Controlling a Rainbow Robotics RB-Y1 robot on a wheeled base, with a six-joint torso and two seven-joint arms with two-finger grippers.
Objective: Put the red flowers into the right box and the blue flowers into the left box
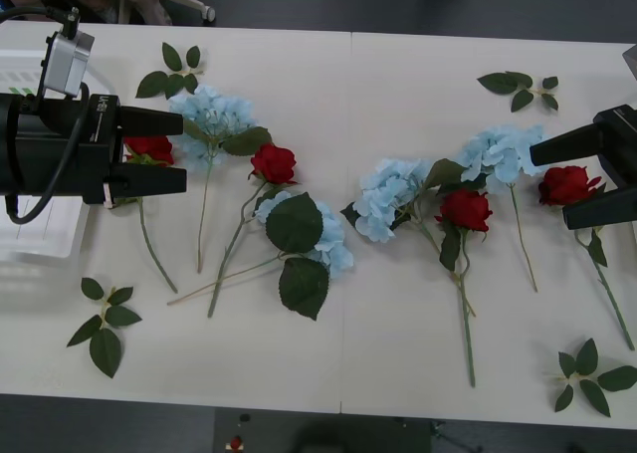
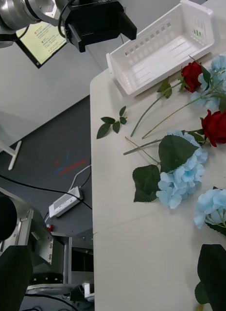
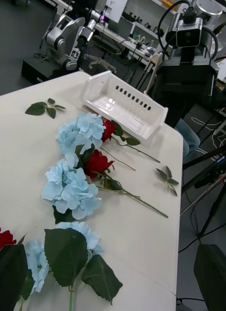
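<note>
Your left gripper [image 1: 171, 152] and right gripper [image 1: 572, 179] both hang fingers apart at the table [image 1: 398, 75] ends, roses [image 1: 273, 163] and hydrangeas [image 1: 390, 196] strewn between.

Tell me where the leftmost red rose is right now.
In the front view the leftmost red rose lies at the table's left side, between the open fingers of the left tool, beside a blue hydrangea.

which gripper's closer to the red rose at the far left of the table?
Left. The left gripper is open and straddles that red rose, by the left box. The right gripper sits at the table's opposite end, beside another rose.
</note>
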